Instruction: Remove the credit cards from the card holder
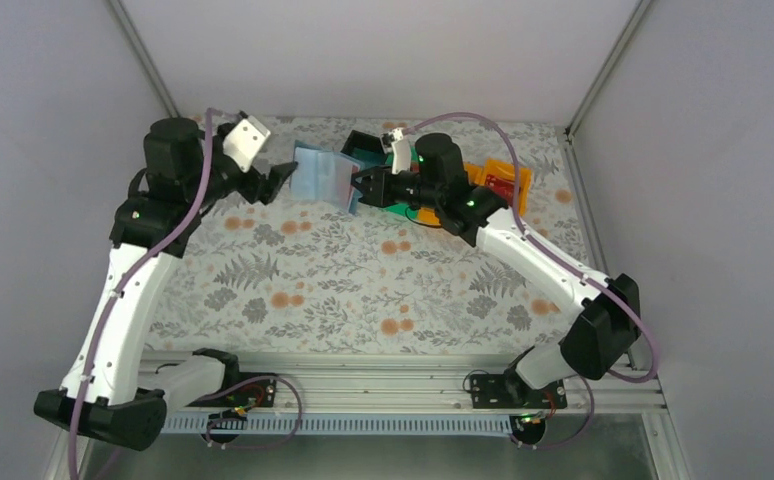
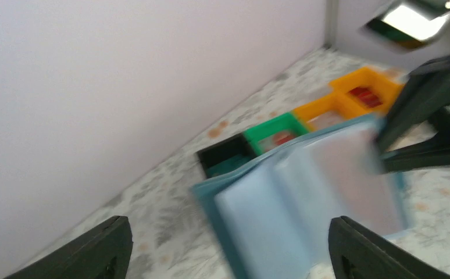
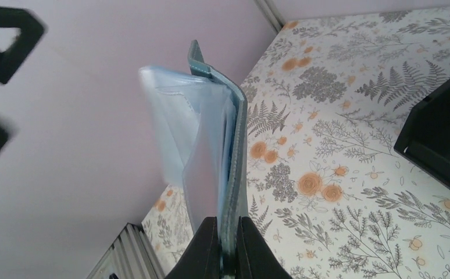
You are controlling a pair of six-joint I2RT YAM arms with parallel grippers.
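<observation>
The card holder, a blue-teal wallet with pale blue inner sleeves, hangs open above the back of the table. My right gripper is shut on its right edge; the right wrist view shows the fingers pinching the teal cover at the right gripper. My left gripper stands open just left of the holder, and in the left wrist view the blurred holder fills the space ahead of the left gripper. A red credit card lies in the orange bin. I cannot tell whether any cards sit in the sleeves.
A black bin, a green bin and orange bins stand in a row along the back wall, behind and under the right arm. The black bin is just behind the right gripper. Walls enclose the flowered table.
</observation>
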